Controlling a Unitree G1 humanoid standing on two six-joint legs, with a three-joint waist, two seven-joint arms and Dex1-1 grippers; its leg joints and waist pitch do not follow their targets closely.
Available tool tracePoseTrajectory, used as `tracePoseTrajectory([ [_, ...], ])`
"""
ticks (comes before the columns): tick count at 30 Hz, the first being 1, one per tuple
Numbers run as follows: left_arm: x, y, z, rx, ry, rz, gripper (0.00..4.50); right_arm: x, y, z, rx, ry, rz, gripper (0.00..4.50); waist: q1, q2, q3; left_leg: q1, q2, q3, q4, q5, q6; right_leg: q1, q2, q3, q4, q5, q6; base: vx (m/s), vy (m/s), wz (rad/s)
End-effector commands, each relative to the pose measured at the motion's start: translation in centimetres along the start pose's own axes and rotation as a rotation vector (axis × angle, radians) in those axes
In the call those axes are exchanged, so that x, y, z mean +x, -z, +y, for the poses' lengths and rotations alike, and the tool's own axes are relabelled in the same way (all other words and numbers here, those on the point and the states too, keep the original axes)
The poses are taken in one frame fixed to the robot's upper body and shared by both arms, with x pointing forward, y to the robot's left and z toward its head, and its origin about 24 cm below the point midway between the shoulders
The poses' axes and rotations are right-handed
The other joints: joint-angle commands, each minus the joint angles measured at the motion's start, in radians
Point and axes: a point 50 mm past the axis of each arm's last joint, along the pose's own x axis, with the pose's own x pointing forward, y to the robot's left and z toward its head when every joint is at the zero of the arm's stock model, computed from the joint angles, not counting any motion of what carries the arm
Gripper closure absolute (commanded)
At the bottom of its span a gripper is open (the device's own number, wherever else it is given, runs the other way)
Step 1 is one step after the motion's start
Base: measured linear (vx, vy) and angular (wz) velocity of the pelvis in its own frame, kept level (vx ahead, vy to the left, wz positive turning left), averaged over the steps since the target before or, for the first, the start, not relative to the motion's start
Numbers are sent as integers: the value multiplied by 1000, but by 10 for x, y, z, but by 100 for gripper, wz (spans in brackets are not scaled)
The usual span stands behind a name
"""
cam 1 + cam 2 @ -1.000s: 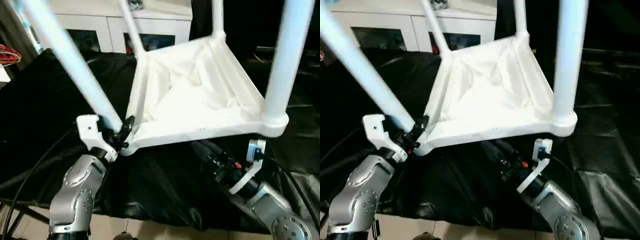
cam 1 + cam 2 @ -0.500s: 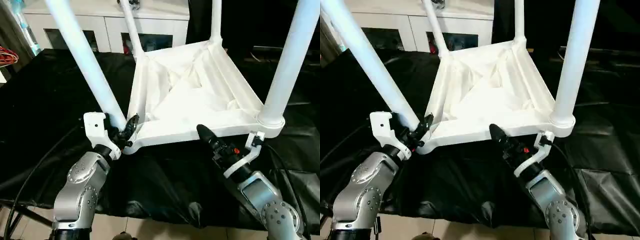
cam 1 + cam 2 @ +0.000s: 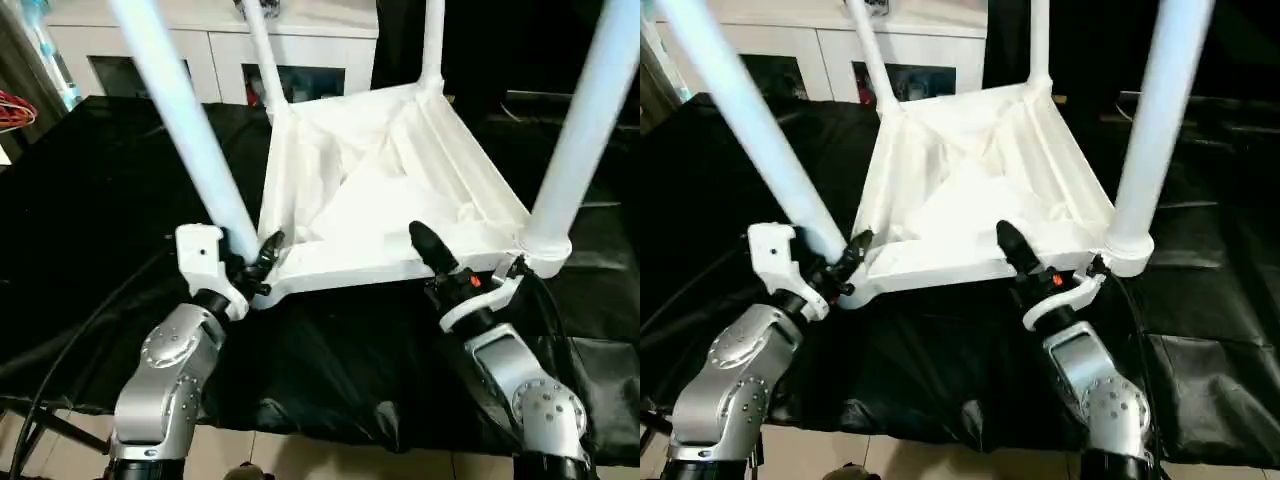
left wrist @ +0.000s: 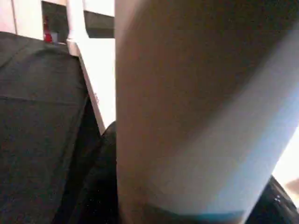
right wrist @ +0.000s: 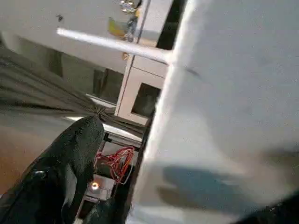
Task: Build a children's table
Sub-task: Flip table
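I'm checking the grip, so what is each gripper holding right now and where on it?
The left gripper clamps the near-left leg at its base. The right gripper is open around the table top's near edge, holding nothing.

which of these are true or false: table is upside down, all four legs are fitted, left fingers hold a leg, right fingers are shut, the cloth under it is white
1. The children's table lies upside down, legs pointing up. True.
2. All four legs are fitted in the corner sockets. True.
3. The left gripper has its fingers around the near left leg at its base. True.
4. The right gripper has its fingers shut. False: they stand wide open at the table's near edge.
5. The cloth under the table is white. False: it is black.
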Motion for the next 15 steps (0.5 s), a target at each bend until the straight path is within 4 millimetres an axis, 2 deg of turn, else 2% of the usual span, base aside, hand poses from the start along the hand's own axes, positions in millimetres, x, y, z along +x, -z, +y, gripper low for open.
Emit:
tracePoseTrajectory([
  [1, 3, -22, -22, 12, 119, -133, 242, 11, 3, 11, 23, -35, 37, 0, 2, -20, -71, 5, 23, -2, -63, 28, 50, 60, -47, 34, -52, 79, -171, 0, 0, 0],
  [2, 2, -22, -22, 18, 120, -135, 242, 12, 3, 10, 35, -27, 41, 0, -2, -23, -70, 5, 23, -1, -63, 26, 47, 59, -45, 33, -53, 75, -168, 0, 0, 0],
  [4, 2, -23, -23, 22, 121, -139, 242, 13, 4, 10, 50, -19, 43, 0, -4, -23, -68, 7, 24, -1, -64, 18, 41, 58, -46, 34, -52, 70, -168, 0, 0, 0],
  [5, 1, -23, -25, 33, 133, -146, 242, 16, 5, 9, 72, -4, 48, 28, -6, -33, -68, 7, 24, 0, -64, 14, 41, 59, -46, 34, -54, 68, -166, 0, 0, 0],
  [7, 1, -23, -26, 37, 139, -149, 242, 17, 5, 9, 79, 2, 48, 36, -6, -28, -68, 5, 23, -1, -64, 20, 38, 60, -47, 34, -51, 66, -164, 0, 0, 0],
  [8, 0, -23, -27, 39, 143, -150, 242, 18, 4, 7, 78, 19, 43, 49, -7, -32, -69, 5, 23, 0, -63, 29, 40, 59, -47, 34, -50, 82, -166, 0, 0, 0],
  [12, -2, -23, -29, 37, 152, -158, 242, 19, 3, 1, 81, 71, 30, 77, -8, -36, -66, 7, 24, 3, -63, 23, 44, 57, -45, 35, -51, 73, -167, 0, 0, 0],
  [15, -4, -23, -30, 51, 163, -167, 242, 20, 1, 1, 75, 84, 22, 94, -6, -34, -66, 8, 25, 2, -64, 19, 42, 56, -46, 35, -51, 61, -163, 0, 0, 0],
])
